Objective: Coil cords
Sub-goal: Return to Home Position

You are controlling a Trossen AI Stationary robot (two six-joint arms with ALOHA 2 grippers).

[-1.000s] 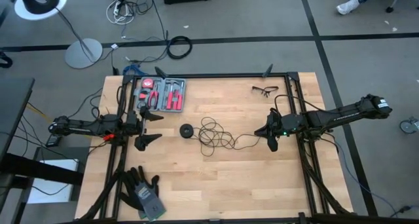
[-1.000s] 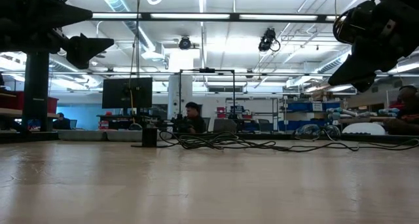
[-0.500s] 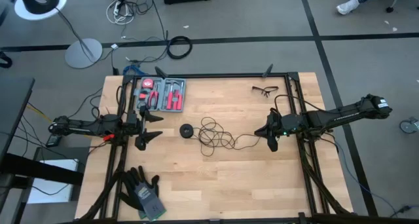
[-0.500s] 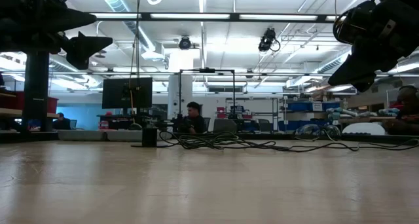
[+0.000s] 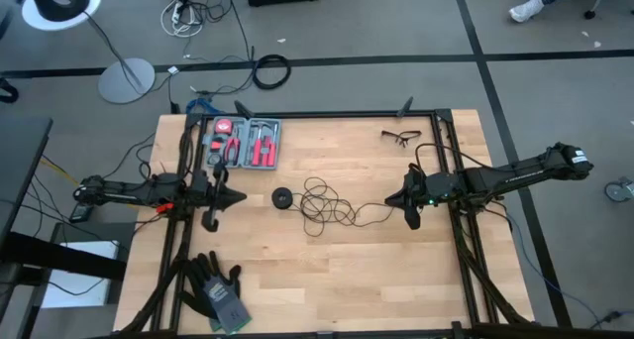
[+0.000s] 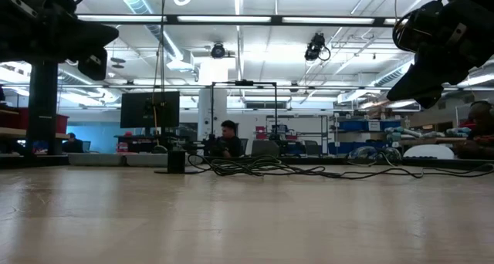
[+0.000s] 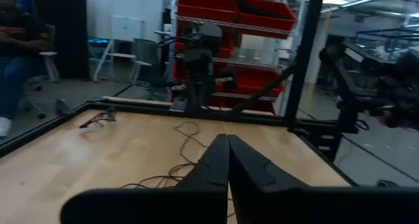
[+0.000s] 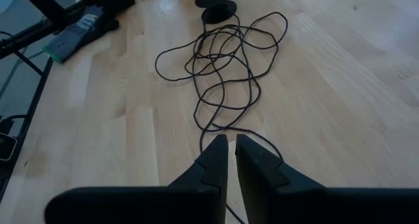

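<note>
A pair of grey and black work gloves (image 5: 214,290) lies at the near left corner of the light wooden table (image 5: 337,280). Further up that side sits an open grey tool case with red-handled pliers (image 5: 248,142). Between them, by the table's left edge, the left gripper (image 5: 238,197) hangs above the wood and points inward; in its wrist view the two dark fingers (image 7: 216,160) are pressed together with nothing between them.

Just right of it, near the table's middle, the small round black puck (image 5: 283,197) rests on the surface. The long, very thin black cord (image 5: 327,206) lies beside it in a loose, uncoiled tangle of overlapping loops, with one strand trailing off towards the right arm. A pair of clear safety glasses (image 5: 400,136) lies near the far edge.

The right gripper (image 5: 391,199) hovers over the right part of the table, aimed at the tangle. Its fingers (image 8: 213,160) are drawn almost together, holding nothing, while the cord's trailing strand runs across the wood beneath their tips.
</note>
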